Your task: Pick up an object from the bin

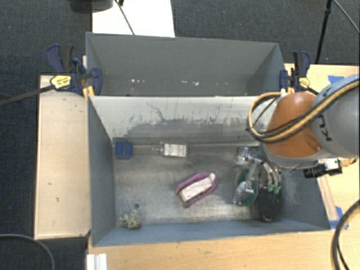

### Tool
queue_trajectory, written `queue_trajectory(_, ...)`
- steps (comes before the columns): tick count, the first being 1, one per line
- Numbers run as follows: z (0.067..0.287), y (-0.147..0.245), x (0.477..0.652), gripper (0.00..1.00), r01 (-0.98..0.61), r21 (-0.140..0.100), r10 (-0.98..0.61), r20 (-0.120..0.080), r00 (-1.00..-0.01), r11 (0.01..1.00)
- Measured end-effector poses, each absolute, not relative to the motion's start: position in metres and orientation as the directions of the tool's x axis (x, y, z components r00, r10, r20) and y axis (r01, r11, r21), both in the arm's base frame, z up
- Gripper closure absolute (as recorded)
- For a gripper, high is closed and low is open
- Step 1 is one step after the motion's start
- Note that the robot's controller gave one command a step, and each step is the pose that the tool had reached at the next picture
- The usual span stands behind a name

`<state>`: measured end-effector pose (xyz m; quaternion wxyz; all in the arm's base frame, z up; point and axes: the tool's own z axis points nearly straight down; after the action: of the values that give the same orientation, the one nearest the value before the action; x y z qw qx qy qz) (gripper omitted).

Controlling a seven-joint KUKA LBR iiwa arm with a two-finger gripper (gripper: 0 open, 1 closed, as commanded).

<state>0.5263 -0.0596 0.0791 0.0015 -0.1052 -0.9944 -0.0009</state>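
Black oval object [270,207] lies in the bin's [169,122] lower right corner, just beside the hand [252,191], grip state indeterminable

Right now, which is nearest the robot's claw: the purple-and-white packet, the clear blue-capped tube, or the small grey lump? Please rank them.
1. Purple-and-white packet, mid-bin, left of the gripper.
2. Clear blue-capped tube, by the back wall.
3. Small grey lump, front-left corner.
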Motion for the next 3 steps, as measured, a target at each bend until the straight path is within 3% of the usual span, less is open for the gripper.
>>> queue_trajectory(1, 0.075, 0.077, 0.56, 0.0, 0.023, 0.002, 0.023, -0.013, -1.0, 1.0)
queue_trajectory(2, 0.076, 0.126, 0.536, 0.0, -0.071, 0.002, -0.071, -0.001, -0.997, 0.997)
queue_trajectory(3, 0.077, 0.124, 0.538, 1.0, -0.069, 0.002, -0.069, -0.007, -0.998, 0.998)
